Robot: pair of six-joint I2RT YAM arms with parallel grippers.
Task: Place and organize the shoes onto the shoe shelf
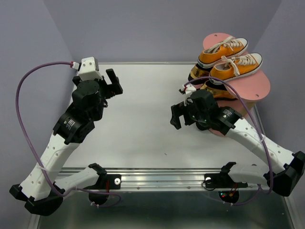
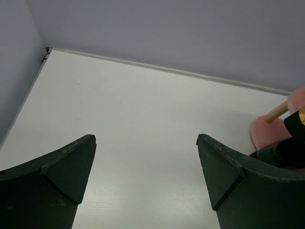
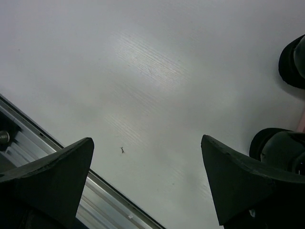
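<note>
The pink shoe shelf [image 1: 255,86] stands at the back right. Two orange sneakers [image 1: 224,50] [image 1: 236,66] lie side by side on its top board. Gold loafers [image 1: 201,74] show on the board below, partly hidden. Two glossy black rounded shapes [image 3: 291,62] [image 3: 279,148], probably the black shoes' toes, show at the right edge of the right wrist view. My left gripper [image 1: 114,82] [image 2: 147,138] is open and empty over bare table at the back left. My right gripper [image 1: 177,114] [image 3: 147,139] is open and empty, just left of the shelf.
The white table [image 1: 143,124] ends in a metal rail [image 1: 157,176] at the near edge, also in the right wrist view [image 3: 109,195]. Grey walls enclose the back and sides. A shelf board [image 2: 267,133] and a wooden post [image 2: 276,113] show in the left wrist view.
</note>
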